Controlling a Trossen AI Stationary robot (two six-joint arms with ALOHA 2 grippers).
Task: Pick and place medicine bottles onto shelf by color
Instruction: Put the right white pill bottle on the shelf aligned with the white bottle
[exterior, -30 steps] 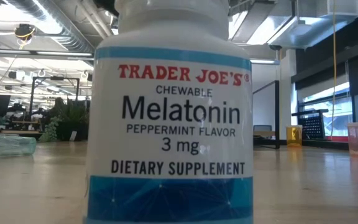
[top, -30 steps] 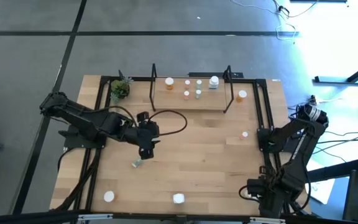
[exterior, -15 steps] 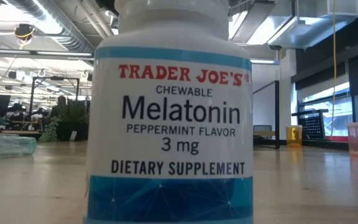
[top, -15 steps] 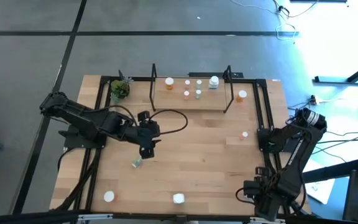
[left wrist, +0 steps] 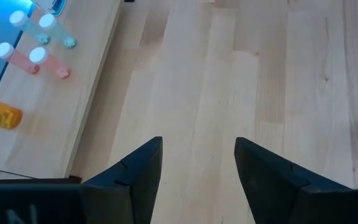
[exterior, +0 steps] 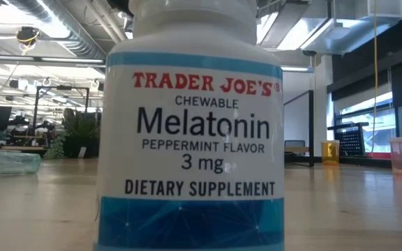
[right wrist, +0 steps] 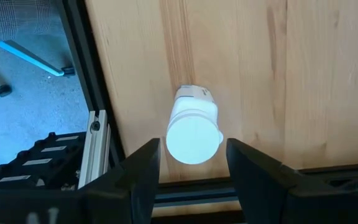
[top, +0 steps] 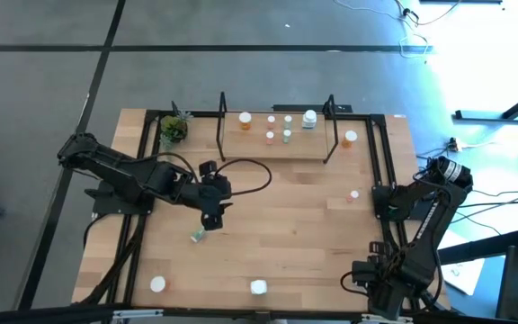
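Standing at the near edge: a white bottle (top: 258,287) is sitting upright there, filling the low view (exterior: 190,132) with a melatonin label.
Near left corner: another white-capped bottle (top: 157,284) is standing on the table (top: 286,216).
Right gripper (top: 360,277): it is hanging at the near right corner of the table, fingers (right wrist: 135,171) standing apart and gripping nothing; in the right wrist view a white bottle (right wrist: 192,127) is showing between them, untouched.
Fallen bottle: a pale green bottle (top: 198,236) is lying on its side left of the table's middle, just near of the left gripper.
Left gripper (top: 212,216): it is hovering over bare wood left of centre, jaws parted and empty, with only tabletop showing between its fingers (left wrist: 138,171).
Right side of table: a small pinkish bottle (top: 354,194) is standing alone.
Shelf (top: 281,146): it is lying along the far edge between black end frames, carrying an orange bottle (top: 245,119), small pink and green bottles, and a larger white bottle (top: 309,118).
Far left corner: a small potted plant (top: 174,129) is standing beside the shelf.
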